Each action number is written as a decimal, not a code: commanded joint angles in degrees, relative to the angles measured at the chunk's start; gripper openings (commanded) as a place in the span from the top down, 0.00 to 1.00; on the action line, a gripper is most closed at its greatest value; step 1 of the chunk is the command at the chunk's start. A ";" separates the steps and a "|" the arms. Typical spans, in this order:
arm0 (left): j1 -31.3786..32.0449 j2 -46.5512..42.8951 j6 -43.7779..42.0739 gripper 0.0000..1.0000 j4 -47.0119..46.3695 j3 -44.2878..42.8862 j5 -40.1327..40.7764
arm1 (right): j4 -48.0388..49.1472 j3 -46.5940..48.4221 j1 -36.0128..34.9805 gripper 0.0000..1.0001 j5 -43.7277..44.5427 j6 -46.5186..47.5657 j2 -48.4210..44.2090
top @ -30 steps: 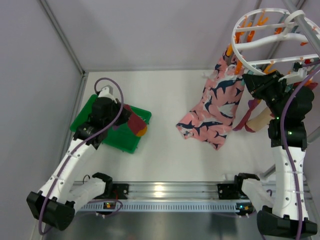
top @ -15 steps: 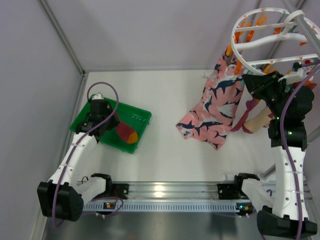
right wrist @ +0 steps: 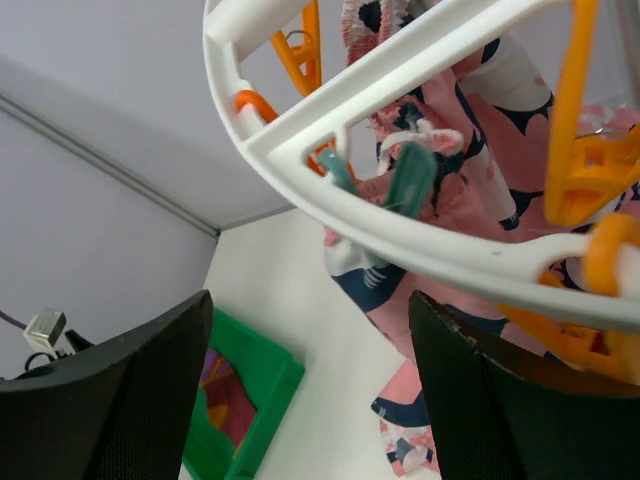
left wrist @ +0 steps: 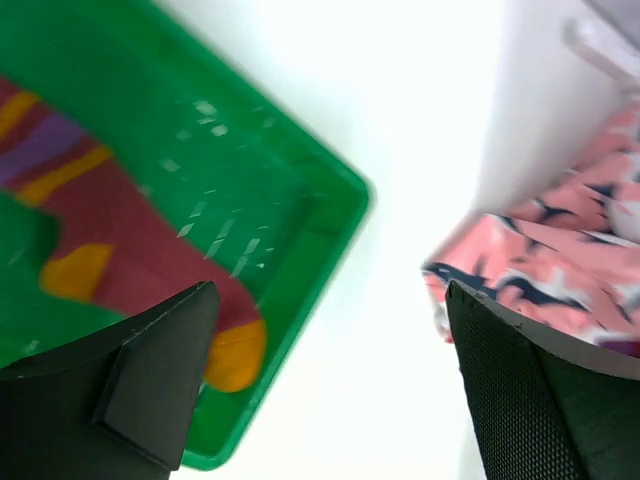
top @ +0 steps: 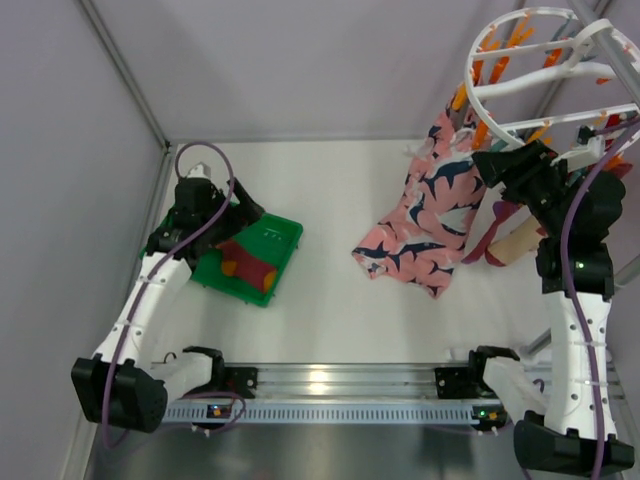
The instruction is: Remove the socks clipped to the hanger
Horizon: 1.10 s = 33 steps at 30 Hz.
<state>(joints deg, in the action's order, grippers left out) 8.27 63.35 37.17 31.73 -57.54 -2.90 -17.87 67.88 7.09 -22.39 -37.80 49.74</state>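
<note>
The left tool [top: 232, 213] is held above a green tray [top: 285, 235] that is set close to the left edge of the surface [top: 330, 320], toward the far left corner. In the left wrist view the fingers [left wrist: 150, 370] of the left tool [left wrist: 330, 300] are seen spread wide apart, and nothing is gripped between them. A maroon sock [top: 245, 268] with orange and purple patches is laid flat inside the tray [left wrist: 250, 200]. The sock [left wrist: 150, 230] is clear of both fingers, and its orange toe is found near the tray's rim.

The hanger [top: 520, 30] is suspended above the far right corner of the surface, tilted, with orange pegs [top: 515, 40] fitted along its white rings. A pink cloth [top: 425, 215] with navy and white print is hung from it and is draped down over the right half of the surface. A tan sock [top: 515, 240] is seen hanging beneath the hanger, near the right edge, partly hidden behind the right arm.

The right tool [top: 492, 165] is raised just under the hanger, beside the pink cloth. In the right wrist view its fingers [right wrist: 130, 400] are parted, and nothing is clamped between them. The hanger's white ring [right wrist: 400, 70] is crossed in front of the right tool [right wrist: 310, 310], with a teal peg [right wrist: 410, 180] in front of the cloth [right wrist: 470, 200] and an orange peg [right wrist: 575, 100] seen alongside.
</note>
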 commanded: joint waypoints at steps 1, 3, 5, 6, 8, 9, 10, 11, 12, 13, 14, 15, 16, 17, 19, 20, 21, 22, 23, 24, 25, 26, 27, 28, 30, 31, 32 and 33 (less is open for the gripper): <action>9.07 0.27 0.02 0.02 -7.64 -5.82 -9.07 | -4.54 2.43 0.73 0.23 -2.48 1.50 0.45; 17.96 2.03 -3.39 0.02 -8.34 -10.72 -2.69 | -6.47 2.79 0.64 0.08 -3.18 2.12 0.10; 30.45 5.63 -4.56 0.02 -10.88 -13.29 -0.89 | -8.31 3.66 0.64 0.01 -3.36 2.64 -0.16; 33.53 6.95 -4.65 0.02 -12.03 -15.04 -0.10 | -8.85 3.84 0.73 0.00 -3.53 2.73 -0.25; 40.31 10.73 -5.00 0.02 -16.77 -16.11 0.17 | -10.16 4.02 0.64 0.01 -3.97 2.82 -1.21; 42.24 12.13 -5.35 0.03 -18.26 -17.07 0.26 | -10.60 4.19 0.55 0.01 -4.15 2.73 -1.57; 45.14 15.28 -5.44 0.03 -19.76 -17.78 -0.09 | -11.48 4.19 0.47 0.00 -4.41 2.73 -1.83; 46.03 17.22 -5.44 0.03 -21.34 -18.65 -0.79 | -11.92 4.28 0.38 0.01 -4.76 2.39 -2.44; 46.74 19.16 -5.18 0.05 -21.70 -21.27 -1.40 | -12.27 4.19 0.29 0.01 -5.81 2.12 -2.89; 47.79 22.92 -5.09 0.05 -21.97 -22.60 -2.19 | -12.71 4.28 0.20 0.00 -6.34 1.94 -3.32; 48.32 24.70 -5.17 0.06 -22.75 -25.14 -2.64 | -13.50 4.28 0.20 0.01 -6.70 1.33 -4.37; 48.76 26.37 -5.44 0.08 -23.37 -26.30 -3.34 | -13.94 4.54 0.12 0.00 -7.31 0.98 -5.08; 49.64 29.26 -5.61 0.09 -23.90 -27.53 -4.74 | -14.38 4.89 0.11 0.00 -7.49 0.71 -5.78; 50.08 30.50 -5.96 0.10 -25.64 -29.28 -5.27 | -16.39 6.64 0.11 0.00 -7.66 0.28 -6.66; 51.40 33.40 -6.40 0.10 -28.63 -30.17 -6.85 | -17.90 9.19 -0.23 0.01 -9.06 -0.43 -7.11; 51.75 34.29 -6.67 0.10 -30.30 -30.44 -8.25 | -18.16 11.55 -0.59 0.01 -9.68 -1.65 -7.28; 52.19 34.99 -7.10 0.10 -33.89 -30.88 -8.35 | -18.34 12.53 -0.94 0.00 -11.25 -2.44 -7.28; 52.98 36.74 -7.54 0.10 -35.14 -31.23 -8.35 | -18.52 13.50 -1.20 0.00 -11.70 -2.97 -7.28; 53.42 37.54 -8.24 0.09 -36.11 -31.75 -7.48 | -18.52 14.99 -1.38 0.01 -12.14 -4.28 -7.37; 53.95 39.63 -9.64 0.07 -36.73 -33.41 -6.69 | -18.17 15.53 -1.55 0.00 -12.84 -4.99 -7.63; 54.82 40.79 -10.61 0.06 -37.00 -34.56 -6.16 | -17.91 15.97 -1.56 0.00 -13.03 -6.05 -7.90; 55.27 41.84 -11.84 0.02 -37.52 -35.53 -5.37 | -17.73 16.84 -1.56 0.01 -13.29 -6.40 -8.07; 55.79 42.72 -14.12 0.02 -38.05 -36.93 -1.80 | -17.64 17.28 -1.56 0.00 -13.73 -6.84 -8.16; 57.02 44.56 -15.36 0.02 -40.14 -37.47 -0.11 | -17.29 17.64 -1.56 0.00 -14.08 -7.11 -8.08; 58.17 46.33 -19.13 0.02 -43.14 -38.26 4.36 | -16.76 18.17 -1.56 0.01 -14.95 -8.51 -8.25; 59.04 48.34 -20.37 0.02 -46.02 -38.70 5.61 | -16.33 18.26 -1.56 0.01 -15.22 -9.21 -8.34; 59.49 49.57 -22.47 0.02 -47.18 -39.92 7.19 | -16.32 18.60 -1.56 0.00 -15.40 -9.39 -8.34; 59.93 52.55 -23.62 0.02 -47.89 -41.06 10.16 | -16.32 18.87 -1.56 0.01 -15.49 -9.57 -8.34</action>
<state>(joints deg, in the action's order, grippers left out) 66.87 111.57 20.69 -7.07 -94.96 -0.62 -35.07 84.93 6.02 -36.10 -44.84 40.93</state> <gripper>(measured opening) 0.982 0.993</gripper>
